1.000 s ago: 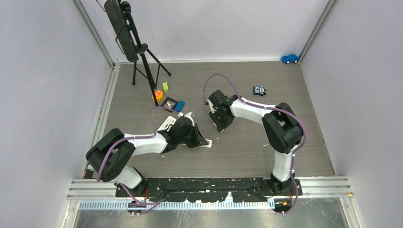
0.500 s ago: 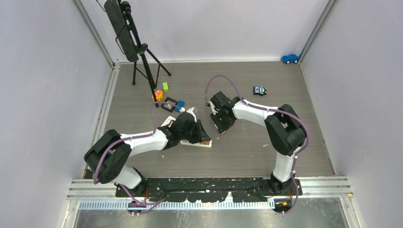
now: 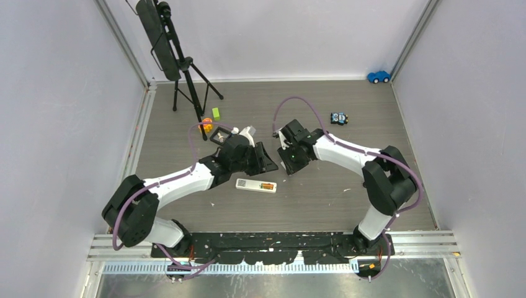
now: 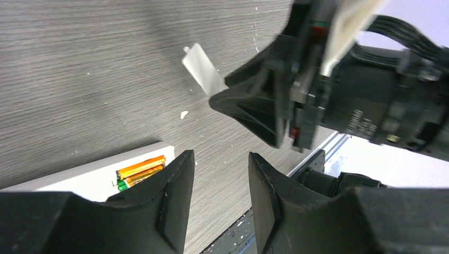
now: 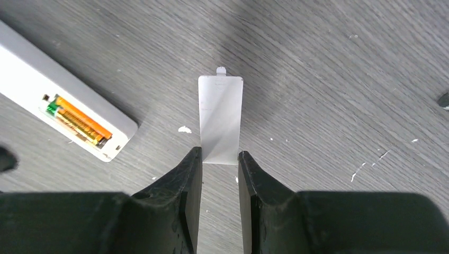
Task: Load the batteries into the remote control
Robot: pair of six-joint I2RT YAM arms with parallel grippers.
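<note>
The white remote control (image 3: 249, 184) lies flat on the floor with its back compartment open. Two orange-and-green batteries (image 3: 267, 185) sit side by side inside the compartment, and the batteries (image 5: 79, 120) also show in the right wrist view. My left gripper (image 4: 221, 156) hovers open just beyond the remote (image 4: 79, 177), with nothing between its fingers. My right gripper (image 5: 219, 153) is shut on the near end of the thin white battery cover (image 5: 221, 116). The cover sticks out ahead of its fingertips, to the right of the remote (image 5: 53, 100). The cover (image 4: 201, 69) also shows in the left wrist view.
A black tripod (image 3: 180, 62) stands at the back left. Coloured blocks (image 3: 208, 124) and a green block (image 3: 216, 113) lie near its feet. A small toy robot (image 3: 338, 118) sits behind the right arm, and a blue toy car (image 3: 378, 76) is in the far right corner.
My left gripper has opened and drawn back from the remote toward the far side, leaving the batteries in plain view. The right gripper rose slightly, still holding the cover.
</note>
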